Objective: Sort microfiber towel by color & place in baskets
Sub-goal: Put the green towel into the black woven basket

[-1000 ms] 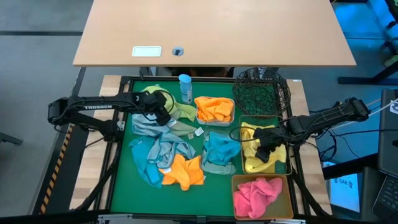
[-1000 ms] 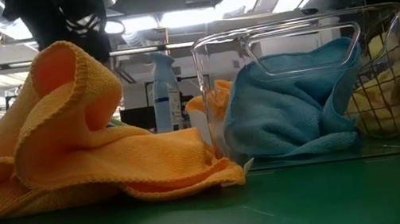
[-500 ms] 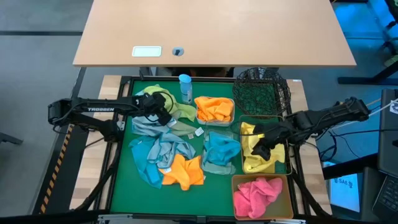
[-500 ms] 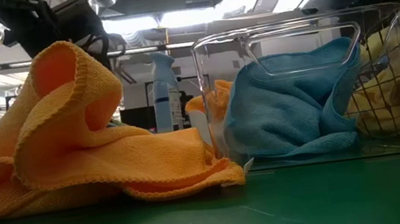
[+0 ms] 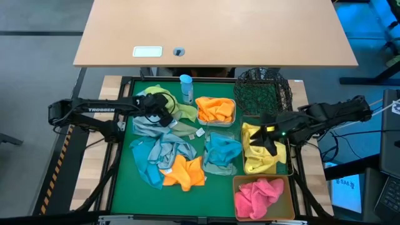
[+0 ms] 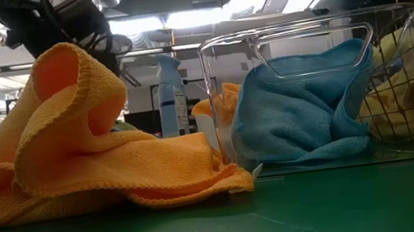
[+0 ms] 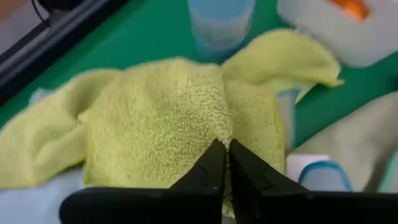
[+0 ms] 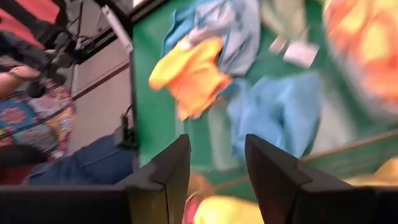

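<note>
My left gripper [image 5: 164, 115] stands at the far left of the green mat [image 5: 125, 187], shut on a light green microfiber towel [image 7: 155, 124]. My right gripper [image 8: 217, 168] hovers open over the yellow towels [image 5: 259, 157] in the rectangular wire basket [image 5: 289, 164], with nothing between its fingers. Loose orange [image 5: 184, 172], teal [image 5: 142, 161] and grey-blue [image 5: 167, 147] towels lie heaped on the mat. Orange towels fill the white tub [image 5: 215, 110], a teal one the clear tub [image 5: 222, 151], pink ones the amber tub [image 5: 257, 195]. My left gripper pinches a raised fold [image 7: 222, 127] on top of the light green towel between its two fingertips. The fingers come from above, slanting toward the far edge. The towel lies bunched on the mat and on the cloths beside it.
A blue-capped bottle [image 5: 185, 87] stands just beyond the light green towel. The black round wire-mesh basket [image 5: 264, 91] sits at the far right. A person's legs show beyond the table in the right wrist view [image 8: 93, 165].
My left gripper has shut on the light green towel while staying in place. My right gripper has risen out of the wire basket and gone toward the table's far edge, leaving the yellow towels lying in the basket.
</note>
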Action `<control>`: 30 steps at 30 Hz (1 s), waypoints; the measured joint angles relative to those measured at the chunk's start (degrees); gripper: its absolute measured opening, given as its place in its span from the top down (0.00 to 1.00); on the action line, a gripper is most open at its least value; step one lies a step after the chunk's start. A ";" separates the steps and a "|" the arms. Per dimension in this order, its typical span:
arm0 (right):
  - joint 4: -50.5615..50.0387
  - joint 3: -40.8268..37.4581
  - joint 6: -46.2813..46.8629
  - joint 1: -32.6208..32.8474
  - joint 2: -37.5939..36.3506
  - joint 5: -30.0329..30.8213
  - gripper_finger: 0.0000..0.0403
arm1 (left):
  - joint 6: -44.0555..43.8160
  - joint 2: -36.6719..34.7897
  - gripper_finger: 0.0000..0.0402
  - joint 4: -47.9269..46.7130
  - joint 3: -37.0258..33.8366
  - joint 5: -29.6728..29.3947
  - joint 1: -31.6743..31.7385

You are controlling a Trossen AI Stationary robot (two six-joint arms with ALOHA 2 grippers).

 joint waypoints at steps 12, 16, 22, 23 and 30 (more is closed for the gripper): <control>15.23 0.43 -25.88 0.00 2.96 23.44 0.62 | 0.93 0.00 1.00 0.06 12.12 4.72 -4.02; 20.96 0.43 -34.65 0.00 6.44 26.12 0.62 | 0.90 -0.02 1.00 0.16 15.88 5.40 -6.59; 29.56 0.43 -43.85 0.02 13.13 26.14 0.62 | 0.85 -0.02 1.00 4.09 19.88 5.82 -10.98; 30.85 0.43 -45.23 0.00 14.39 26.14 0.62 | 0.85 -0.02 1.00 5.39 20.35 5.86 -11.74; 40.04 0.43 -53.24 0.00 21.96 26.92 0.62 | 0.96 -0.04 1.00 16.17 20.87 5.86 -16.72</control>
